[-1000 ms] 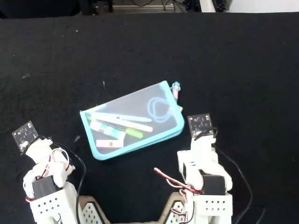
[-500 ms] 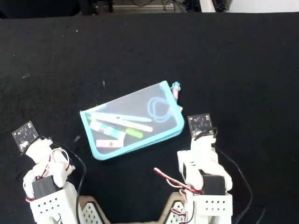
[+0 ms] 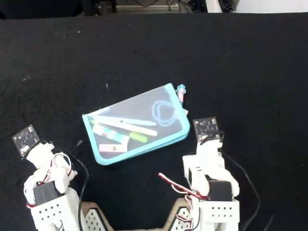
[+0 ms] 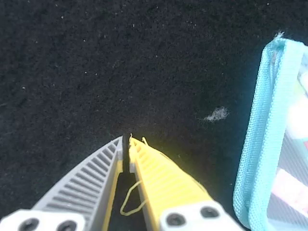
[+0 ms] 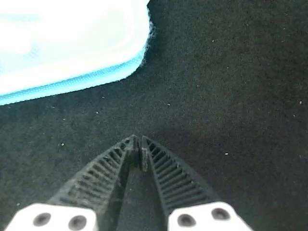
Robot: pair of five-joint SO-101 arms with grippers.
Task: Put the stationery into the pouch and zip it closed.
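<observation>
While both of my arms sit folded back at the near edge of the black table [image 3: 240, 62], the left arm [image 3: 45, 175] is tucked at the near left corner and the right arm [image 3: 210, 166] just right of centre, each wrist pointing down at the cloth. My left gripper [image 4: 127, 143] has its grey and yellow fingers pressed tip to tip with nothing between them, hanging above bare cloth; a fleck of lint [image 4: 216, 114] lies between it and the pouch's blue edge. My right gripper [image 5: 138, 143] is likewise closed on nothing, its black fingers meeting at the tips, near the pouch's corner but apart from it. The pouch [image 3: 137, 124] lies flat and tilted in the middle of the table, between and just beyond my two arms. Through its clear face I see pens [image 3: 127, 126] and a small pink-and-white block [image 3: 113, 148] inside. Its zipper pull [image 3: 181, 89] sits at the far right corner.
</observation>
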